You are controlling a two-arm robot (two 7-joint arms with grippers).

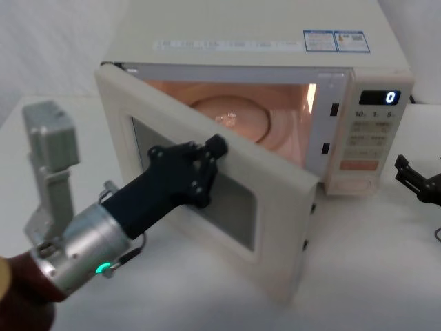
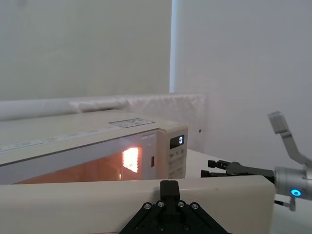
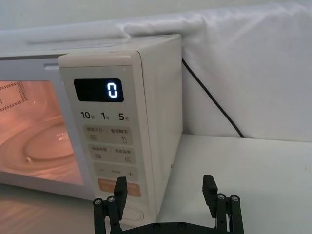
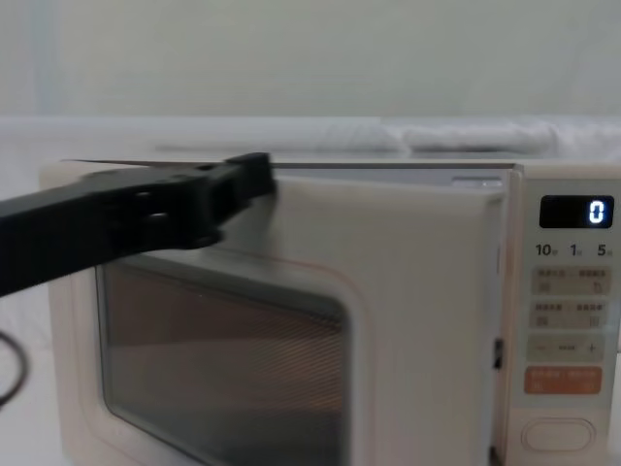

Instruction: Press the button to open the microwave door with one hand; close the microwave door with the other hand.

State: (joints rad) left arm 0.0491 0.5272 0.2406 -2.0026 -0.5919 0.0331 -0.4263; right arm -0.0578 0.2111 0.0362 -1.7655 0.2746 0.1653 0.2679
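Left gripper (image 1: 218,145) outstretched, touching half-open microwave door (image 1: 275,186).

We see the microwave (image 1: 275,41), a cream box with its control panel on the right side and a black display showing a white "0". Its inside glows orange. The microwave door (image 1: 275,172), cream with a dark window, stands partly open, hinged on the left and swung out toward us. The button (image 4: 557,434), a wide cream oblong, sits at the panel's bottom.
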